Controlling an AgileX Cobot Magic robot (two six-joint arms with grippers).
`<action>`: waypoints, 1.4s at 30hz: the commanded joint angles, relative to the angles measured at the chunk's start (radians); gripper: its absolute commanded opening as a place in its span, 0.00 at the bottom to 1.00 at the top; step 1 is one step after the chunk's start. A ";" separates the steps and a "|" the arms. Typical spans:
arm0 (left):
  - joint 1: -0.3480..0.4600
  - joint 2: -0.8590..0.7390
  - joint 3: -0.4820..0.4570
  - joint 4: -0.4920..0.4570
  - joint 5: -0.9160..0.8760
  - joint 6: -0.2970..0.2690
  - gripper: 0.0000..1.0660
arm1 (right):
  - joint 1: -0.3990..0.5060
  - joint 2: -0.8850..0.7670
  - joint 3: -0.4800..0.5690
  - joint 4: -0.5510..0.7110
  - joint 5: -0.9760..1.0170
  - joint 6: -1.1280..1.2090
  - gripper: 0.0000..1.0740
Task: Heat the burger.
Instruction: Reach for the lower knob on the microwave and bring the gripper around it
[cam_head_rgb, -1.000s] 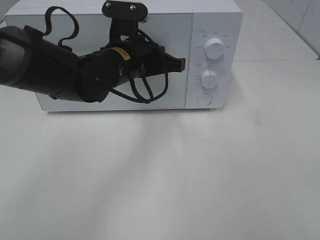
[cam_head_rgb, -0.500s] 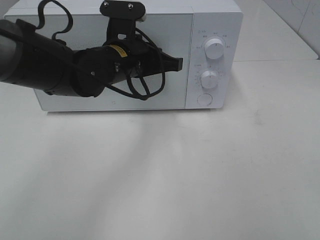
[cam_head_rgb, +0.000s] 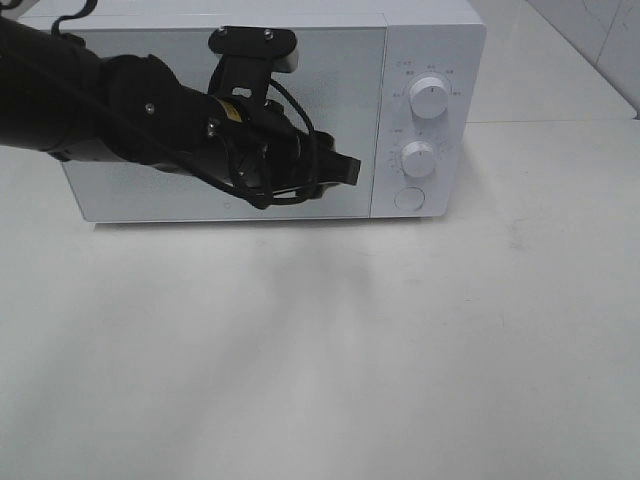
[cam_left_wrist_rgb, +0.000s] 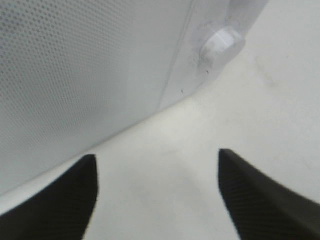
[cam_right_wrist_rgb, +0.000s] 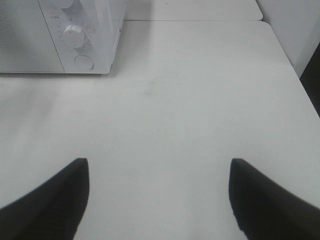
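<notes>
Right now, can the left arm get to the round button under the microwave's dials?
Probably yes: the left gripper hovers by the microwave door, close to the round button, with nothing in between.

Burger not visible in any view; can't tell where it lies. White microwave (cam_head_rgb: 345, 80) at back of table (cam_head_rgb: 400, 350), door shut, window too pale to see thru.

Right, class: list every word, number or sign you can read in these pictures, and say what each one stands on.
No text here is legible.
Marks around the upper dial of the microwave: too small to read.
Marks around the lower dial: too small to read.
Yellow label on the left arm: too blurred to read.
</notes>
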 joint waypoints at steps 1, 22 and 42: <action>-0.005 -0.042 0.001 0.009 0.167 -0.001 0.93 | -0.006 -0.030 0.002 0.003 0.000 -0.001 0.70; 0.001 -0.257 0.001 0.089 0.858 -0.023 0.96 | -0.006 -0.030 0.002 0.003 0.000 -0.001 0.70; 0.487 -0.478 0.008 0.102 1.156 0.008 0.96 | -0.006 -0.030 0.002 0.003 0.000 -0.001 0.70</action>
